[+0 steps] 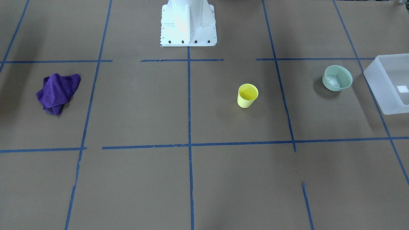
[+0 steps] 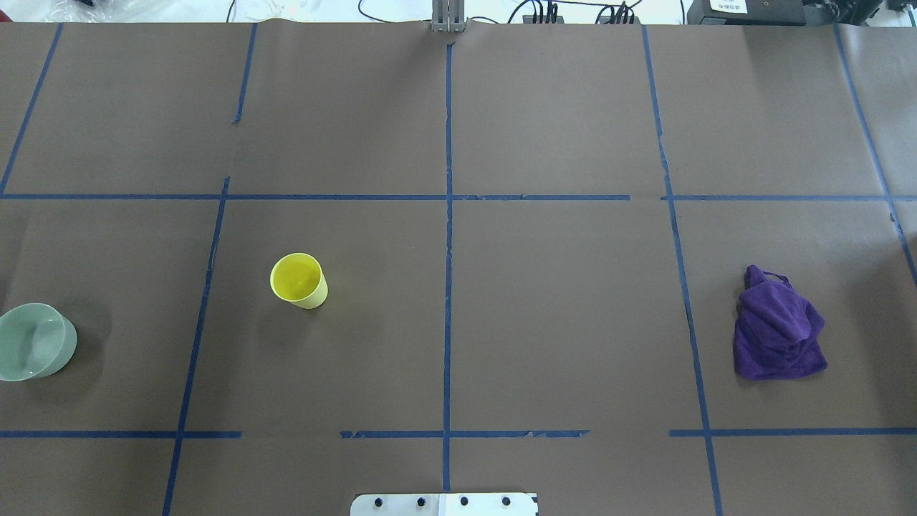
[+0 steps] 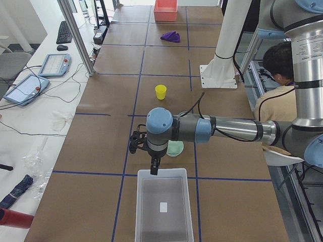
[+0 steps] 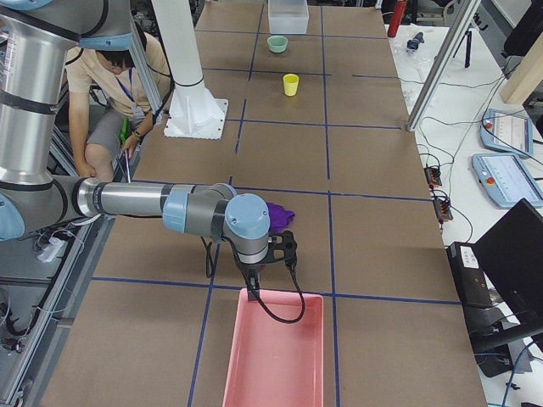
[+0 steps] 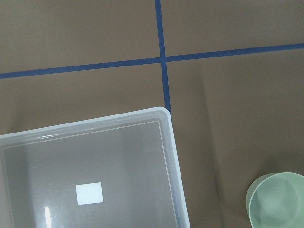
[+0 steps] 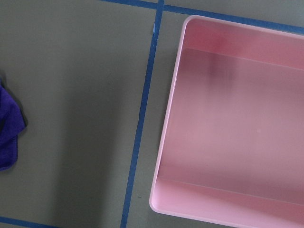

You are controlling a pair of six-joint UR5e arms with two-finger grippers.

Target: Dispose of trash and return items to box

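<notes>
1. Front-facing view: the cup (image 1: 247, 95) stands upright on the table (image 1: 127, 111), about midway between the two long edges and a little toward the robot's left end. The bowl (image 1: 337, 78) sits farther toward that end, near the box (image 1: 374, 91) but not touching it (the picture's edge cuts the box off). A purple cloth (image 1: 58, 92) lies crumpled toward the right end. The robot's base (image 1: 188, 22) stands at the robot-side edge.
2. Overhead view: cup and bowl are upright and well apart in the table's left half, and the purple cloth is in the right half.
3. Left-end view: the left arm (image 3: 232, 130) stretches over the table's left end. The left gripper (image 3: 154, 169) hangs above the box's wall on the bowl side. The bowl is partly hidden behind the wrist. A white label (image 3: 163, 206) lies on the box floor. I cannot tell whether the fingers are spread or closed.
4. Right-end view: the right arm (image 4: 127, 199) reaches over the right end, with the right gripper (image 4: 252, 275) above the rim of a pink bin (image 4: 276, 373). The purple cloth is partly hidden behind the wrist. I cannot tell the state of these fingers either.
5. Left wrist view: one corner of the box shows, with the bowl near it but apart.
6. Right wrist view: a corner of the pink bin shows, and the edge of the purple cloth lies well apart from it.
</notes>
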